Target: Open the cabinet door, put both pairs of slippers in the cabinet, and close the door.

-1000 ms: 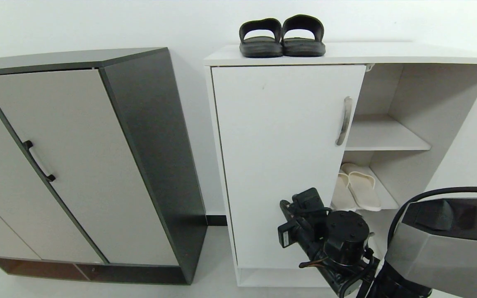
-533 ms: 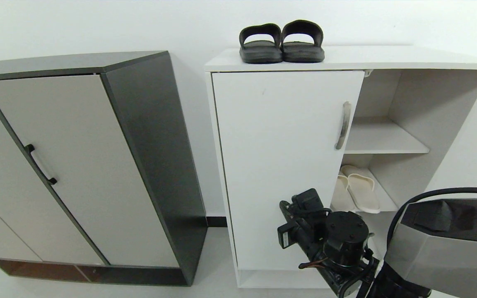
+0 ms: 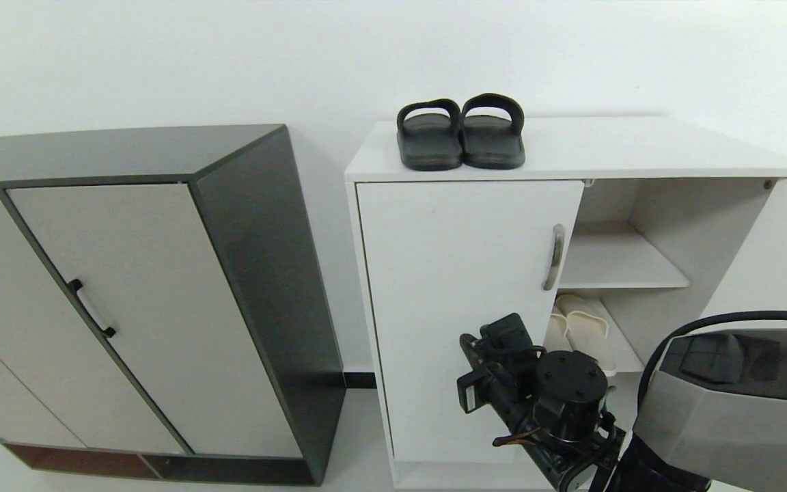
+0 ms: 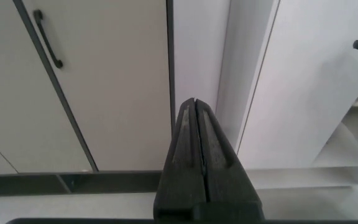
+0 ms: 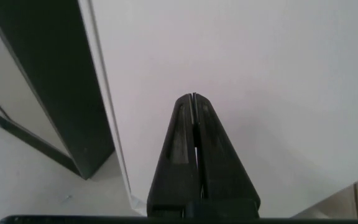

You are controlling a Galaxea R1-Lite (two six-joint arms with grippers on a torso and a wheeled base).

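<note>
Two cabinets: a white cabinet (image 3: pixel 468 307) and a dark grey cabinet (image 3: pixel 264 273). Two pairs of slippers: a black pair (image 3: pixel 460 133) near the left end of the white cabinet's top, a white pair (image 3: pixel 588 335) on the lower of its two shelves (image 3: pixel 615 266). Two grippers: left gripper (image 4: pixel 194 107), right gripper (image 5: pixel 193 99).

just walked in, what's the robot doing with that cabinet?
Shoe-storing job, half done. The white cabinet has its right side open, with the white slippers on its lower shelf. The black slippers sit on top, untouched. Both grippers are shut and empty: the right gripper is low before the closed door, the left gripper faces the grey cabinet alongside.
</note>
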